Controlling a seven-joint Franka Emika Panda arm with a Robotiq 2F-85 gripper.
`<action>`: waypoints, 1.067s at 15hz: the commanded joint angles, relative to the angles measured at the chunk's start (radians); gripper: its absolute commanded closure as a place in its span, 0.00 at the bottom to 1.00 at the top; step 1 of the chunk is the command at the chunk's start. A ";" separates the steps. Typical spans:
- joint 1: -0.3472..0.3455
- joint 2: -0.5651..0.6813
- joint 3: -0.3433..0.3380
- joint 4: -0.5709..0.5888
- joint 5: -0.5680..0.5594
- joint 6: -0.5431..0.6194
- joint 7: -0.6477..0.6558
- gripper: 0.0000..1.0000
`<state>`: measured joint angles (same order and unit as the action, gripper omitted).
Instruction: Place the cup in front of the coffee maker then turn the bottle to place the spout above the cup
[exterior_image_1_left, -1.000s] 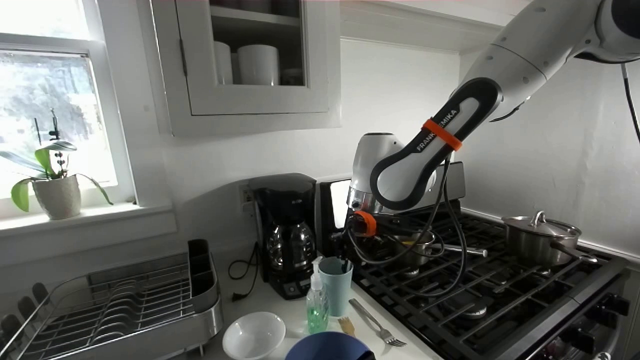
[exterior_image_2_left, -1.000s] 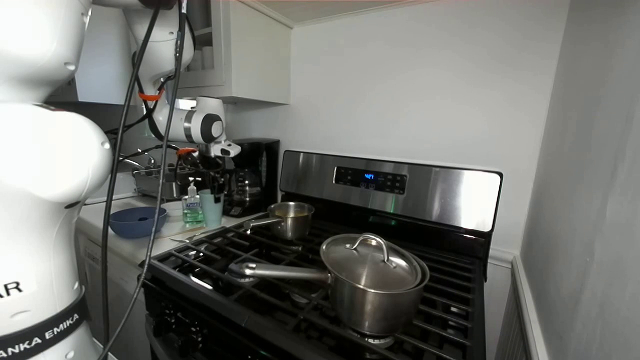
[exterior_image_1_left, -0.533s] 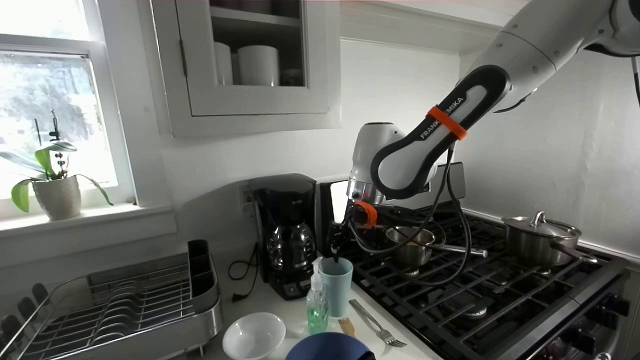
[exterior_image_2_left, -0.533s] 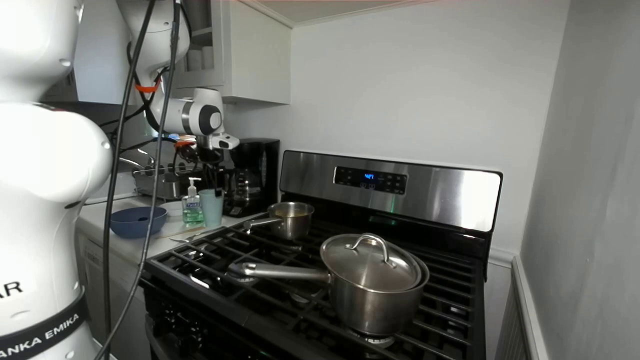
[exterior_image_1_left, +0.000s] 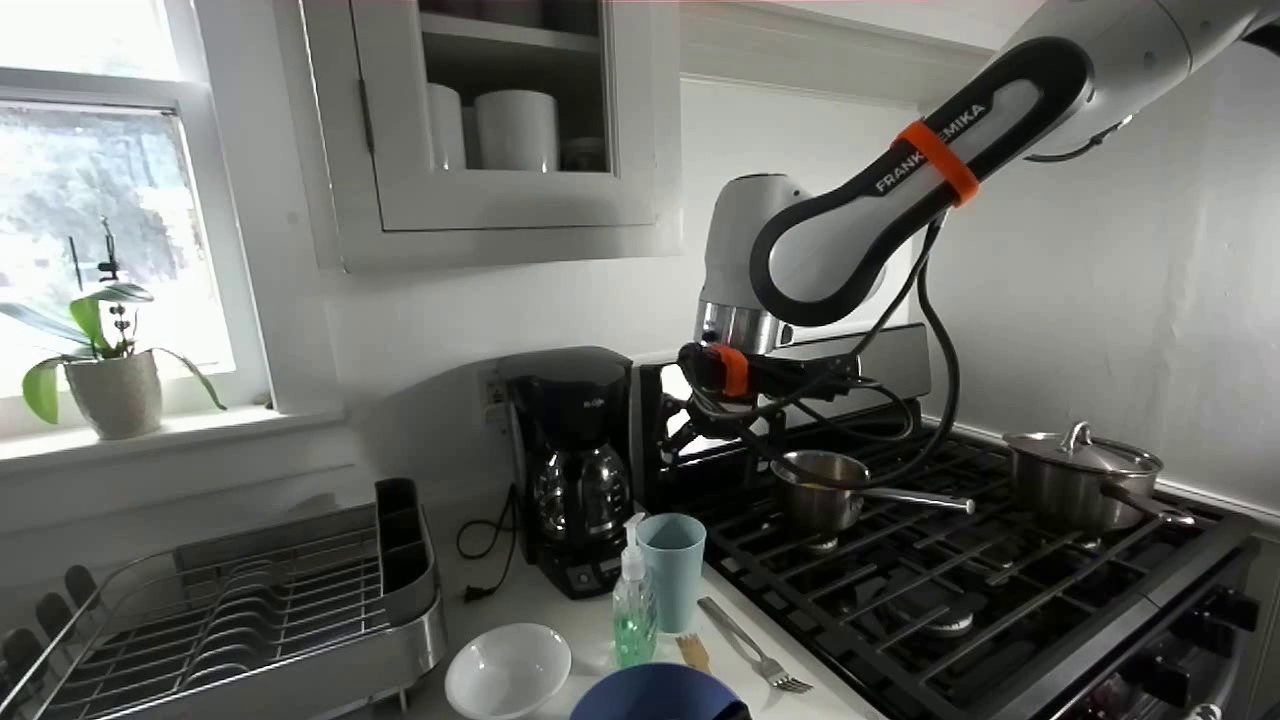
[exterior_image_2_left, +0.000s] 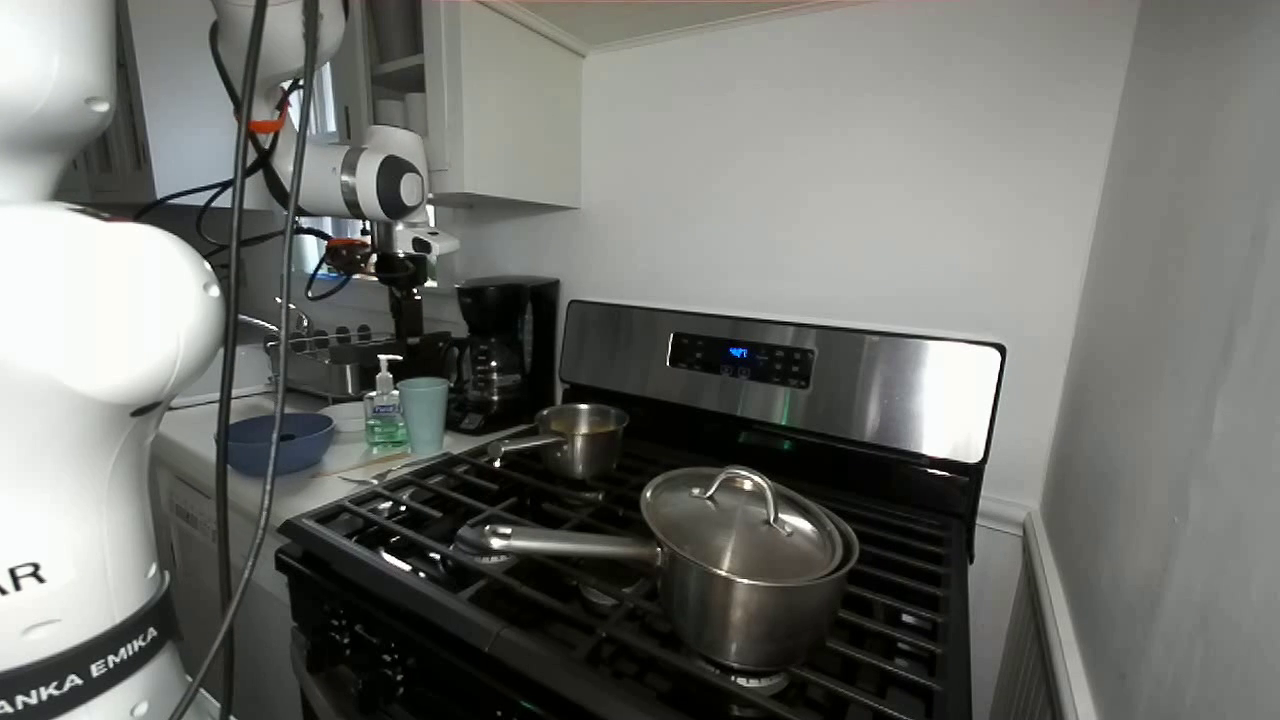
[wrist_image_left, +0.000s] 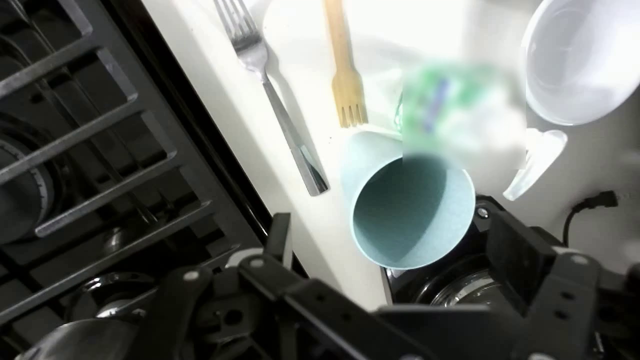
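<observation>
The cup (exterior_image_1_left: 675, 572) is standing upright on the counter (exterior_image_1_left: 593, 633) near the coffee maker (exterior_image_1_left: 568, 408); the bottle (exterior_image_1_left: 634, 610) is standing just beside the cup; higher up I'm seeing the gripper (wrist_image_left: 395, 237) hanging, its fingers (wrist_image_left: 520, 252) spread wide apart.

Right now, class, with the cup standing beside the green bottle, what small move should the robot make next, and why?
Probably shift the open fingers sideways toward the bottle, ready to turn it. The cup stands upright and ungripped in front of the coffee maker, while the wrist view shows the spout beside the cup's mouth, not above it.
</observation>
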<state>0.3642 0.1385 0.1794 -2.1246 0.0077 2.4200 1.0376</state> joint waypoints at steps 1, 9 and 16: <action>-0.002 -0.016 0.039 0.019 0.054 -0.050 0.126 0.00; -0.012 0.055 0.042 0.051 0.026 0.018 0.125 0.00; 0.032 0.218 0.048 0.193 0.081 0.115 0.230 0.00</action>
<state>0.3751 0.2887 0.2326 -2.0077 0.0624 2.5170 1.2116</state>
